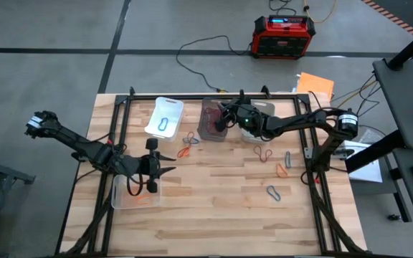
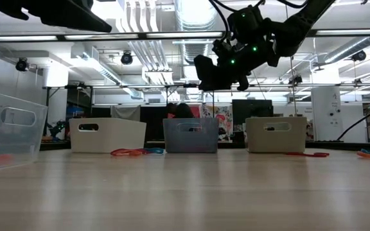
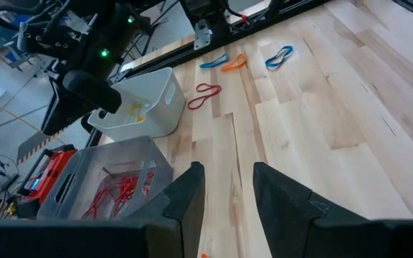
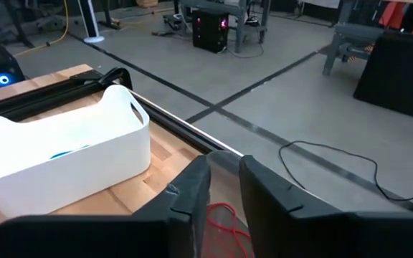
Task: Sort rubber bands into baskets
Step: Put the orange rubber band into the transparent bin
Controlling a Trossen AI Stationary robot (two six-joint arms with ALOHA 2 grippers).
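Observation:
Four baskets stand on the wooden table. A white basket point(image 1: 165, 117) at the far side holds a blue rubber band point(image 4: 67, 153). To its right, a smoky dark basket point(image 1: 210, 122) holds red bands point(image 3: 113, 192), and a pale basket point(image 3: 138, 107) holds yellowish ones. A clear basket point(image 1: 133, 192) stands near the left. My right gripper point(image 4: 224, 168) hangs open over the dark basket, with nothing between its fingers. My left gripper point(image 3: 228, 172) hovers open and empty above the clear basket, pointing toward the table's right. Loose bands point(image 1: 185, 152) lie flat on the table.
More loose bands lie to the right: red point(image 1: 264, 154), orange point(image 1: 282, 170), blue point(image 1: 273, 192). A black frame point(image 1: 214, 95) runs along the table's far edge and sides. A red-and-black box point(image 1: 283, 36) with cables stands on the floor beyond the table.

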